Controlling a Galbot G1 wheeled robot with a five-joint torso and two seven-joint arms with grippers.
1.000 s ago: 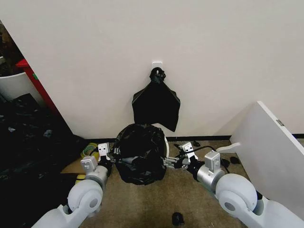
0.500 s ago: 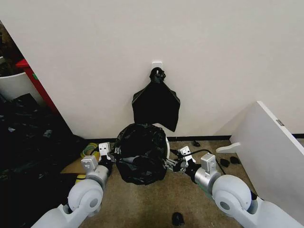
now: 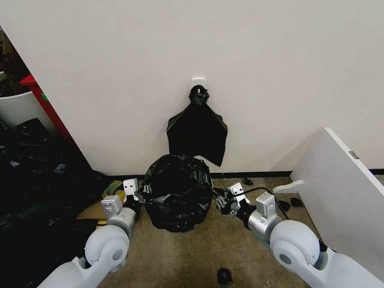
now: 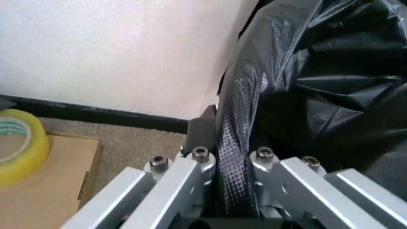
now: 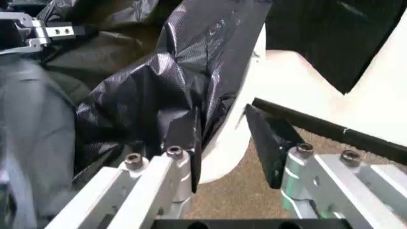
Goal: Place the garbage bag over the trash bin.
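- Where the floor meets the wall, low in the centre of the head view, the garbage bag (image 3: 177, 192) drapes the trash bin (image 5: 254, 95) almost completely.
- At lower left, the left gripper (image 3: 135, 195) sits against the bag's left flank; its wrist view shows the fingers closed on a pinched fold of film (image 4: 232, 157).
- At centre, the plastic looks thin, light, glossy and likely slippery. It will crumple, stretch or tear rather than hold shape, so I would take it by bunched folds near the hem.
- At lower right, the right gripper (image 3: 223, 201) sits at the bag's right side; its wrist view shows the fingers spread, straddling the bag's edge (image 5: 190, 109).
- That same wrist view exposes bare white bin wall, which the head view hides.
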